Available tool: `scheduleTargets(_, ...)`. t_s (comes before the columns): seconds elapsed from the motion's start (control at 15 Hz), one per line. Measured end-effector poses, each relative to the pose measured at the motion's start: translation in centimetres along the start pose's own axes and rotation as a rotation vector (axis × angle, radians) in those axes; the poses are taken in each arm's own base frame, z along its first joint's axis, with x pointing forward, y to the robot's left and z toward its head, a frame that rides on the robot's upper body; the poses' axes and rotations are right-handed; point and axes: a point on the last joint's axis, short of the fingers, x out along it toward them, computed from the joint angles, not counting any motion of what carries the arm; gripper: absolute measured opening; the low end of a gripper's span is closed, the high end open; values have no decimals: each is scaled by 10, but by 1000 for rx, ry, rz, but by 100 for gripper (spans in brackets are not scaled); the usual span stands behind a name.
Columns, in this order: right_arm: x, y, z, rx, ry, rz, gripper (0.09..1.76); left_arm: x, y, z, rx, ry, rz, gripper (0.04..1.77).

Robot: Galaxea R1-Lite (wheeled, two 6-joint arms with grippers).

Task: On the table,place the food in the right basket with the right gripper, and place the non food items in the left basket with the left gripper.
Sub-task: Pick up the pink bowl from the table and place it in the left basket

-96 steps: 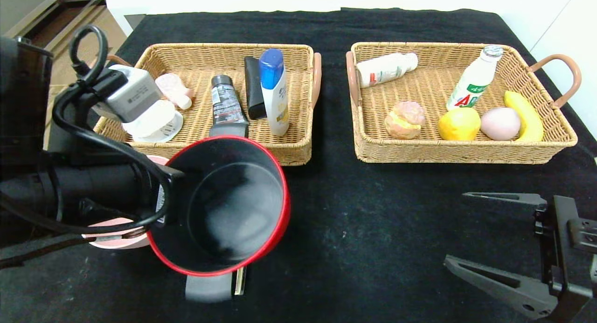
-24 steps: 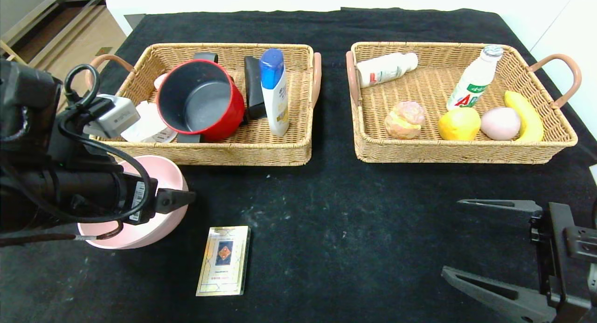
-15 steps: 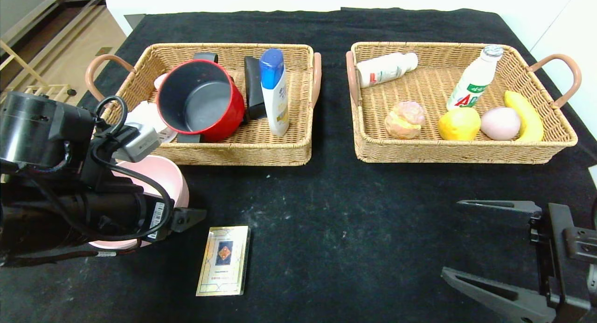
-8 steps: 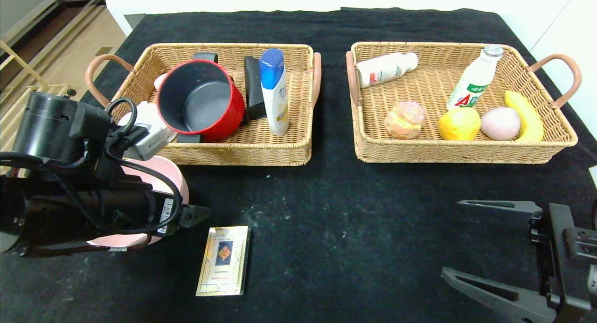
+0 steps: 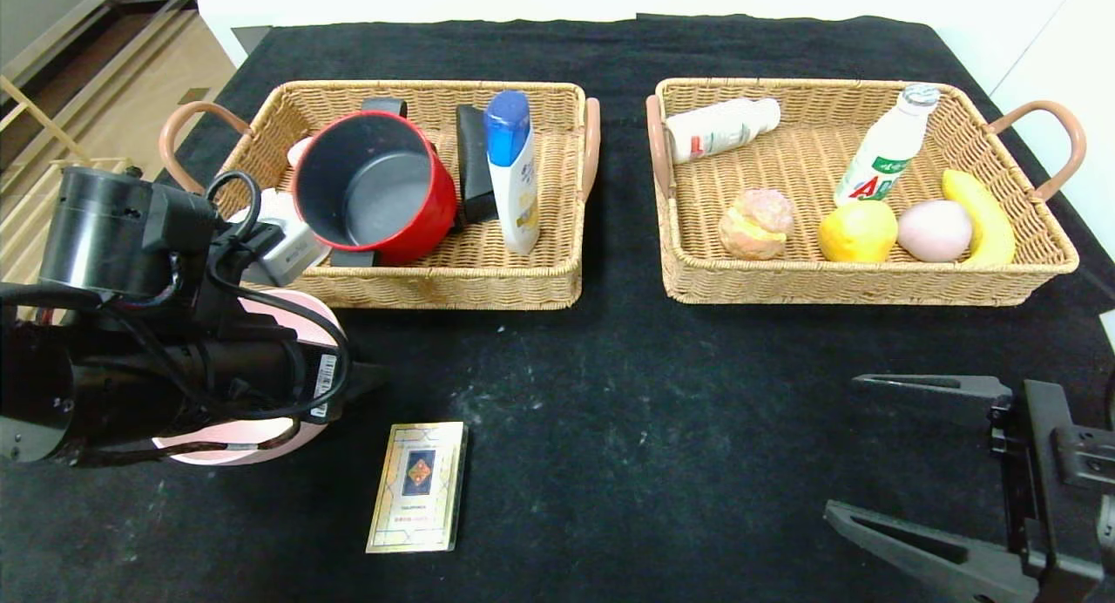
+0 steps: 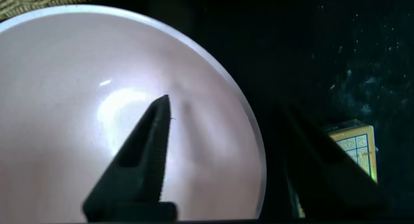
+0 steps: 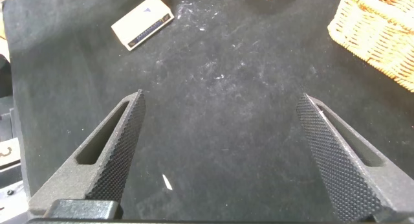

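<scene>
A pink bowl [image 5: 287, 311] sits mouth-up, near the table's front left, just before the left basket [image 5: 540, 285]. The left gripper [image 6: 223, 159] straddles its rim, spread, one finger inside, one outside. A card box [image 5: 416, 485] lies beside it, long axis front-to-back. The right gripper [image 5: 906, 459] hovers wide apart over black cloth [image 5: 653, 394].

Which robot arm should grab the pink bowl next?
The left one, probably. Its end effector is open, one finger inside the pink bowl and one outside its rim, and bowls belong in the left basket. The right end effector waits far off, open.
</scene>
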Motion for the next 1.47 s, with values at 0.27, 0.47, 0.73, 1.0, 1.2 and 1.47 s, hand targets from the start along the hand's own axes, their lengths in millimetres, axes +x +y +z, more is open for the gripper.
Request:
scheduleTargets(0.27, 0, 1, 0, 1, 1, 3, 171, 0, 0, 0, 1, 1, -1, 38)
scheduleTargets(0.47, 1, 2, 0, 0, 0, 9, 171, 0, 0, -2, 3, 2, -2, 17)
scheduleTargets(0.73, 1, 2, 0, 0, 0, 12, 171, 1, -1, -2, 4, 7, -5, 17)
scheduleTargets(1.0, 1, 2, 0, 1, 1, 11, 171, 2, -1, -2, 6, 10, -1, 17)
scheduleTargets(1.2, 1, 2, 0, 1, 1, 11, 171, 2, -1, -2, 8, 14, -1, 17)
scheduleTargets(1.47, 1, 2, 0, 1, 1, 12, 171, 1, -2, -2, 13, 18, 0, 17)
